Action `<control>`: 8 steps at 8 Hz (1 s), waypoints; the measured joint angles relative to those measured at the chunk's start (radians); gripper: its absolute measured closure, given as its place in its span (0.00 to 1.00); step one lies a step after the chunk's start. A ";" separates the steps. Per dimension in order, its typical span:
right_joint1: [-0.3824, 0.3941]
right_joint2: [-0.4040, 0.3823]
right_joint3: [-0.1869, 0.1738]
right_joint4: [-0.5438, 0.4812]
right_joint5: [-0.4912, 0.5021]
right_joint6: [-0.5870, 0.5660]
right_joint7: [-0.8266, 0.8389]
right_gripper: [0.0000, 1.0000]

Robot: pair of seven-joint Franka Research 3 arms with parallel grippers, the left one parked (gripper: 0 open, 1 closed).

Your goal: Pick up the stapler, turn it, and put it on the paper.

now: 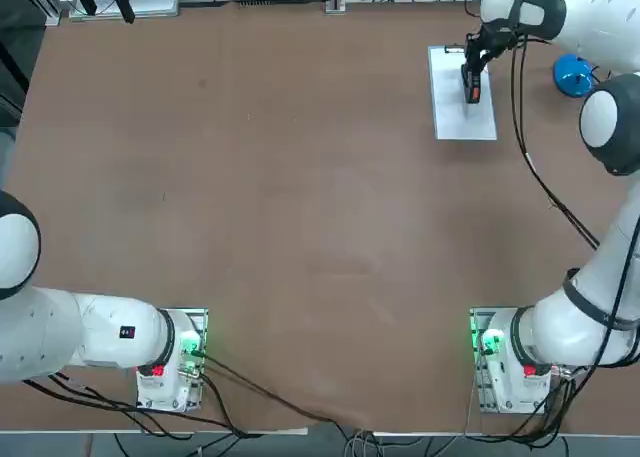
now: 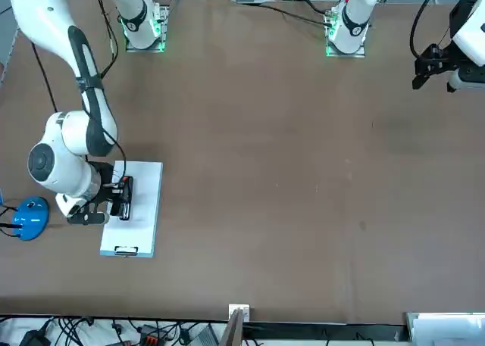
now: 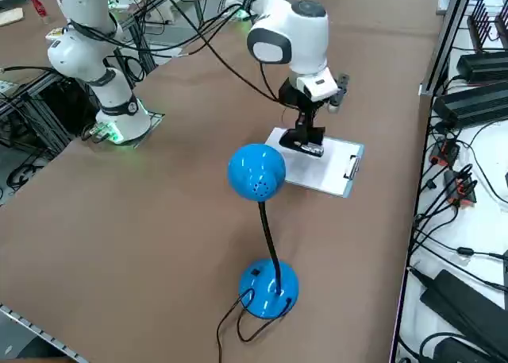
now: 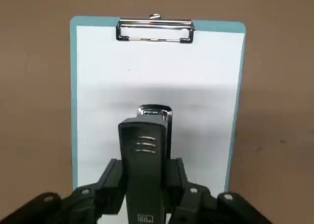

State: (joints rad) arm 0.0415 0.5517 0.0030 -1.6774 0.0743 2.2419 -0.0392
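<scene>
My right gripper [image 4: 145, 185] is shut on the black stapler [image 4: 145, 150], with one finger against each of its sides. The stapler lies lengthwise over the white paper [image 4: 103, 72], its metal nose toward the clip [image 4: 154, 30] at the sheet's short edge. From overhead the stapler [image 1: 474, 93] shows a red mark and sits over the middle of the paper [image 1: 455, 112] at the table's far right, under the gripper [image 1: 471, 80]. From the side the stapler [image 3: 306, 147] is held above the sheet [image 3: 333, 168]. It does not touch.
The paper is on a light blue clipboard [image 4: 73, 87]. A blue gooseneck lamp [image 3: 256, 172] stands just to the robot's right of it, base [image 1: 573, 75] near the table's edge. Cables and equipment [image 3: 468, 85] line the far side.
</scene>
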 joint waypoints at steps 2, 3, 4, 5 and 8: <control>-0.008 0.000 0.002 -0.061 0.063 0.137 -0.049 0.59; -0.007 0.001 0.007 -0.094 0.065 0.191 -0.049 0.59; -0.006 0.002 0.010 -0.110 0.065 0.207 -0.049 0.59; -0.004 0.001 0.010 -0.114 0.065 0.210 -0.049 0.59; -0.004 0.001 0.010 -0.117 0.065 0.211 -0.067 0.59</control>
State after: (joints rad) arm 0.0371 0.5531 0.0131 -1.7947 0.1397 2.4528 -0.1061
